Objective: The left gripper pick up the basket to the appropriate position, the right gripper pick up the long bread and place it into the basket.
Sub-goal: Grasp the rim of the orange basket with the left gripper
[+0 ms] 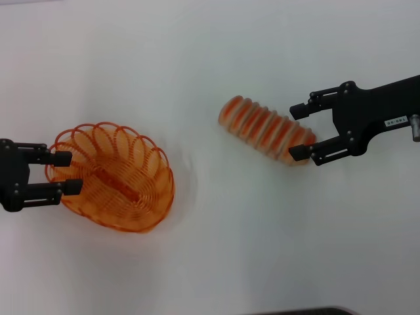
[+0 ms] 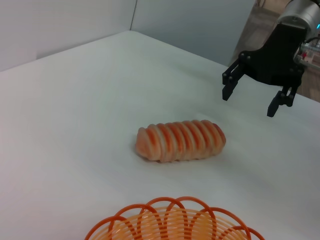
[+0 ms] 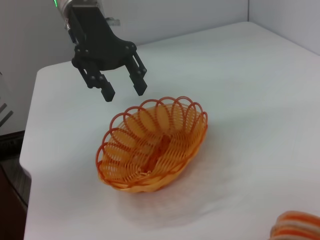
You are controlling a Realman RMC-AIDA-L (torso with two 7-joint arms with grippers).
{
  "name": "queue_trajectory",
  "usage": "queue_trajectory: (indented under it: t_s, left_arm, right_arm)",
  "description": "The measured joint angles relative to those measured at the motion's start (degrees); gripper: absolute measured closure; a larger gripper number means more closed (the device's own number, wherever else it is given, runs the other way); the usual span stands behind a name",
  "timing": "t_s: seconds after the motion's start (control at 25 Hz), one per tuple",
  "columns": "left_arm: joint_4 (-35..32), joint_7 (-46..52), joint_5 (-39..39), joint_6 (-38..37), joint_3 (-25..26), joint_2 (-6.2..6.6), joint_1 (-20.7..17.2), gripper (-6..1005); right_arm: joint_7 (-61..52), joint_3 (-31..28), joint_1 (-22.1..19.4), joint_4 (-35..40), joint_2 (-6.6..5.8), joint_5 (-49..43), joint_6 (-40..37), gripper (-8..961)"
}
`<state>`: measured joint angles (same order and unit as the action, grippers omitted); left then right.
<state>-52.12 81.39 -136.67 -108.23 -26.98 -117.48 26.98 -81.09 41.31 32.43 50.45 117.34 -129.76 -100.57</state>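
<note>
The orange wire basket (image 1: 156, 191) stands empty on the white table at the left; it also shows in the right wrist view (image 3: 171, 101) and the left wrist view (image 2: 170, 201). My left gripper (image 1: 67, 172) is open and hovers over the basket's left rim without touching it, as the right wrist view (image 3: 124, 91) shows. The long bread (image 1: 264, 128) lies on the table right of centre, seen too in the left wrist view (image 2: 181, 140) and the right wrist view (image 3: 297, 227). My right gripper (image 1: 298, 131) is open at the bread's right end, raised above the table (image 2: 250, 101).
The white table (image 1: 216, 249) stretches around both things. Its edge and a grey wall show behind the left arm in the right wrist view (image 3: 35, 80). A dark edge (image 1: 308, 311) shows at the near side of the table.
</note>
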Motion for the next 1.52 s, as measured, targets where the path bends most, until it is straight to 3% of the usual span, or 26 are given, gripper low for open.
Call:
queue_trajectory:
  t_s: [0.68,1.2,1.52]
  left_arm:
    - [-0.01,1.64,-0.04,0.15,0.53,0.02,0.43,422]
    - [-1.48,23.85,-1.73,7.64,0.61,2.39,5.84,424]
    - [-10.6,41.02,-7.92,7.63,-7.34,2.06,8.23,427]
  right_arm:
    - [-0.29,0.0,0.0,0.0,0.0,-0.21,0.28,133]
    - [0.5,0.09,0.0,0.0,0.17,-0.3,1.22,133]
    - [2.24,0.09,-0.48,-0.11,0.67,-0.33,2.48,133]
